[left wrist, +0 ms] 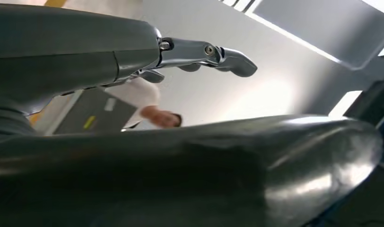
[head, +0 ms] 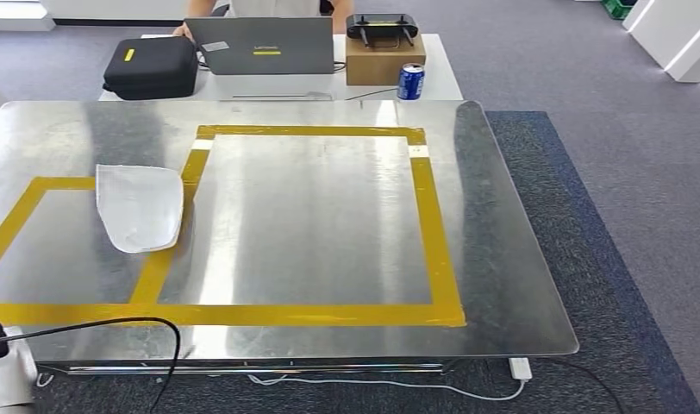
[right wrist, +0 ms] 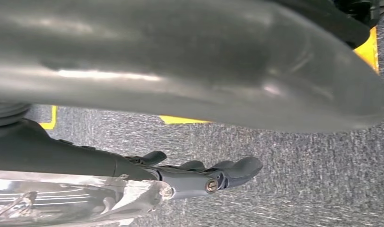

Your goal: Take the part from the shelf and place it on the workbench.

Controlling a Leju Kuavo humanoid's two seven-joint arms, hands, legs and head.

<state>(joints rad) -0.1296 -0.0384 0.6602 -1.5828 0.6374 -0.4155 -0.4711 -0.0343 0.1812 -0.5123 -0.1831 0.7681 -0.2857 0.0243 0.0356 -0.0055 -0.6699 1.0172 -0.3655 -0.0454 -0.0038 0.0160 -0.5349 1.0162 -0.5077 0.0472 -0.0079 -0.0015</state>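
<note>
On your far left, the left robot hand [left wrist: 199, 56] shows in its wrist view with fingers stretched out and slightly apart, nothing between them; beyond it you can make out a person's hand [left wrist: 161, 118] by a laptop. On the steel counter [head: 502, 259], the part [head: 140, 207], a white piece with one rounded end, lies flat at the left, straddling the yellow tape line [head: 170, 250] that divides the smaller taped box from the larger taped square [head: 428, 224]. Nothing touches it. A black cable [head: 114, 323] curves across the counter's near left corner.

Further back you see a white desk carrying a black case [head: 153, 65], a grey laptop [head: 260, 45] with a person seated behind it, a cardboard box [head: 385, 60] with a black controller [head: 381, 28] on top, and a blue can [head: 410, 82] just beside the box.

To your right, the right robot hand [right wrist: 213, 172] hangs over grey carpet [right wrist: 299, 179]. Its fingers extend loosely and are not wrapped around anything; a crinkled clear plastic piece [right wrist: 62, 201] lies alongside its underside, and you cannot tell whether the hand touches it.
</note>
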